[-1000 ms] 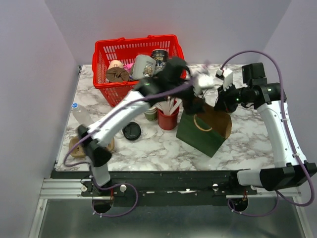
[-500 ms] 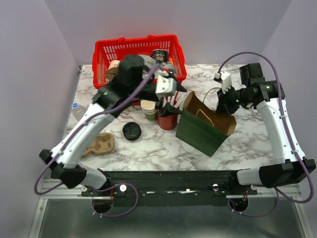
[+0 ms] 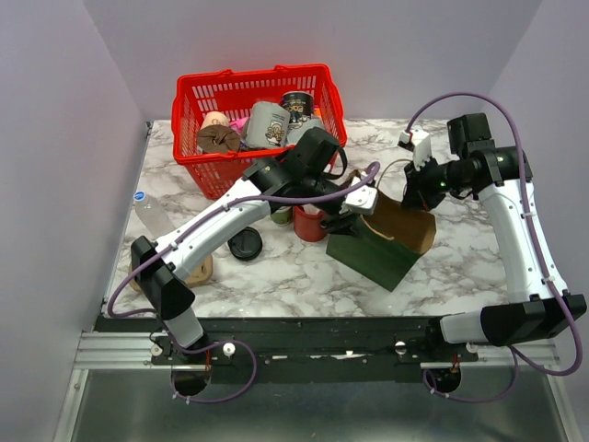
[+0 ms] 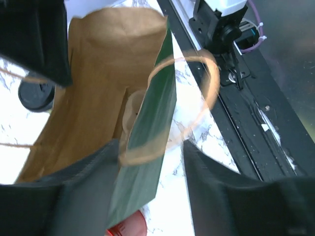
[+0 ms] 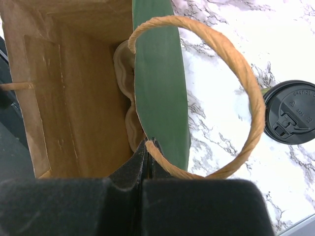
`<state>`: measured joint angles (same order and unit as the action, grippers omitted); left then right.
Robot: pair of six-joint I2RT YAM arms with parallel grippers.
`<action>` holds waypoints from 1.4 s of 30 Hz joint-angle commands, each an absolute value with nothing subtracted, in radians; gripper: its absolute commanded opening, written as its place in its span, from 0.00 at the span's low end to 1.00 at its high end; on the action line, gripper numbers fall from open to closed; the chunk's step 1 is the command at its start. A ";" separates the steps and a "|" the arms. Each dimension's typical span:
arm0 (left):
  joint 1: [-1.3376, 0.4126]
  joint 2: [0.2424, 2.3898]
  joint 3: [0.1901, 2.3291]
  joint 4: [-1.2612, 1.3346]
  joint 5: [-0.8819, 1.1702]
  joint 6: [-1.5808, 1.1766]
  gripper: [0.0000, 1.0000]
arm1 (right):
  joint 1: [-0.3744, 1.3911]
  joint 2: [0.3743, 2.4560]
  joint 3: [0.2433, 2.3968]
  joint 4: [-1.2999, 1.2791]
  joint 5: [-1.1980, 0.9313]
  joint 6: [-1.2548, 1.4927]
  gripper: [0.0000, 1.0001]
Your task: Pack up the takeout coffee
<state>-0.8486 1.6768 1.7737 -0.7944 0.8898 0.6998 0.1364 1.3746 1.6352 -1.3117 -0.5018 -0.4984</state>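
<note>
The left jaws [image 4: 151, 146] stand apart at the open mouth of the dark green paper bag [image 3: 370, 254]. They straddle its near wall without pinching it, since marble shows in the gap beside the wall, and they hold nothing. The right jaws [image 5: 143, 151] are pressed together on the same bag's rim, at the root of a twisted brown paper loop handle [image 5: 248, 93], which props the brown-lined mouth open.

The takeout coffee [image 3: 245, 243], a small olive-green paper cup under a round black plastic lid, is not in the bag. It stands on the white marble worktop [image 3: 460, 267], to the robot's left of the left jaws and a little nearer the arm bases. Between jaws and coffee stands a red cup [image 3: 311, 226] of white sticks, with the stack of lidless green cups [image 3: 280, 215] just beside it.

From above only the lid shows, so I judge the cup upright with its long axis vertical. The left arm is the nearer one, and the right is busy with the bag. The left jaws would likely need to clear the bag mouth and swing left past the red cup.
</note>
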 commanded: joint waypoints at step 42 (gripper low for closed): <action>-0.948 1.793 1.944 -0.991 0.716 0.744 0.23 | 0.133 1.344 1.637 -1.301 -0.584 -0.528 0.01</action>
